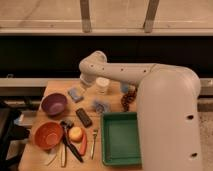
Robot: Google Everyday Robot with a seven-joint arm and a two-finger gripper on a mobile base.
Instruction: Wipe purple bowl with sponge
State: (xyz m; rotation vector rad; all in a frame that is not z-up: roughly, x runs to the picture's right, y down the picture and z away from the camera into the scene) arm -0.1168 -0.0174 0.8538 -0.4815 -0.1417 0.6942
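Camera view is looking down on a wooden surface from behind the robot, whose bulky white body is filling the right side and hiding the surface's right end. The arm is reaching left from that body, bending at an elbow and pointing down toward the back left of the surface. The gripper is hanging at its end, just above and behind the sponge. Its fingers are standing apart with nothing between them, though their tips are blending into the pale casing and are hard to trace.

The sponge is lying flat on the surface, apart from the fingers as far as can be told. The purple bowl is sitting upright just beside it, nearer the camera and the left edge, its inside lying in shadow. The orange bowl is sitting nearer still.

A black bar and a pale blue-grey lump are lying between the bowls and the green tray, whose right rim is disappearing behind the body. A white cup is standing beside the gripper, its top fully in view. A brown lumpy thing is being cut off by the body. Beside the orange bowl, a yellow round thing, a black-handled tool and a fork are lying close together, their details hard to make out.
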